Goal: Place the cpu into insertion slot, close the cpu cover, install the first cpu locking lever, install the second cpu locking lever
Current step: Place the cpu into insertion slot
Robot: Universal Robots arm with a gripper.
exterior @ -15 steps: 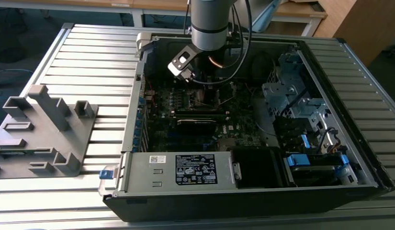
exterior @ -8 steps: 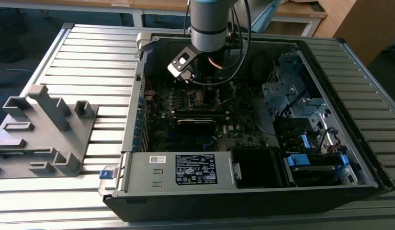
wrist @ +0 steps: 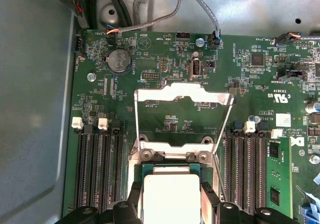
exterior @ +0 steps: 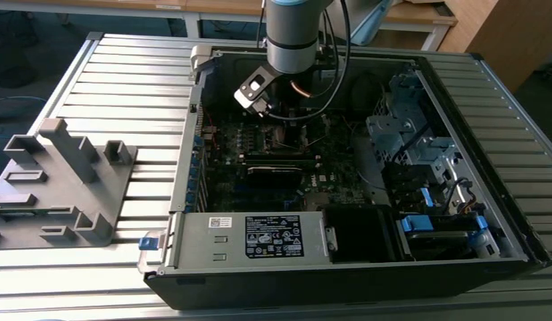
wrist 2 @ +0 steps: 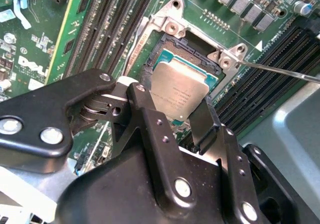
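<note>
Step in hand: step one, placing the chip.

- Arm [exterior: 294, 33] reaches down into the open computer case [exterior: 490, 134], over the green board.
- Gripper [wrist 2: 172, 109]: its two black fingers [wrist 2: 145, 109] are clamped on opposite edges of the cpu [wrist 2: 180, 86]. In the first wrist view the cpu [wrist: 170, 199] sits between the same fingers.
- The cpu is directly over the socket [wrist 2: 177, 49], close to it. I cannot tell whether it rests in the socket or hangs just above.
- The cover [wrist: 150, 93] is swung back and open, its window showing the board behind.
- A thin lever [wrist 2: 280, 70] stands free to one side, not hooked down.

Judgement: steps two to four are not yet done. This placing calls for the chip to be square to the socket and level, with no sideways slide across the contacts underneath.
</note>
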